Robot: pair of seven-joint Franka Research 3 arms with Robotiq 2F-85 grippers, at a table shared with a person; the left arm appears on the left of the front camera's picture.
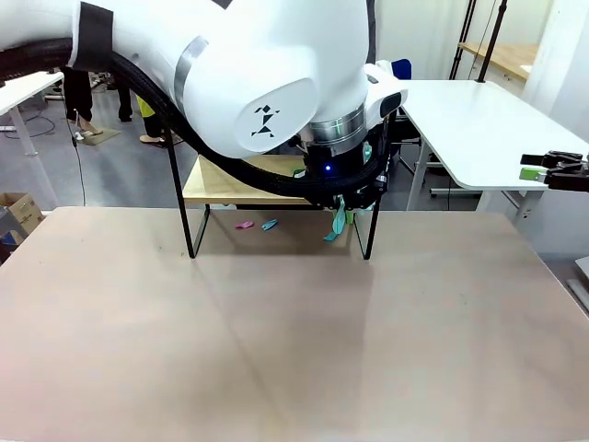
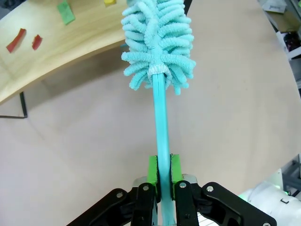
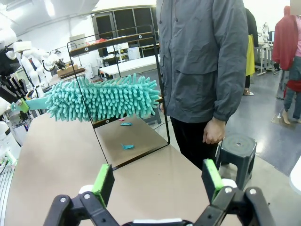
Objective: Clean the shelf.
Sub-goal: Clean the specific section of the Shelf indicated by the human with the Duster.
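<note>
The shelf (image 1: 221, 189) stands at the table's far side, its black frame and wooden boards partly hidden behind my left arm (image 1: 276, 92). My left gripper (image 2: 163, 170) is shut on the teal handle of a fluffy duster (image 2: 157, 42). The duster head hangs by the edge of a shelf board (image 2: 61, 44) that carries red scraps (image 2: 15, 40) and a green scrap (image 2: 66, 12). From the side, the duster (image 3: 103, 99) lies level with the lower board of the shelf (image 3: 162, 80). My right gripper (image 3: 157, 181) is open and holds nothing, off to the table's right (image 1: 529, 166).
Pink (image 1: 244, 224) and teal (image 1: 269, 224) scraps lie on the table under the shelf. A person in a grey jacket (image 3: 202, 61) stands beyond the table's far edge beside a grey stool (image 3: 237, 148). A white table (image 1: 469, 120) stands back right.
</note>
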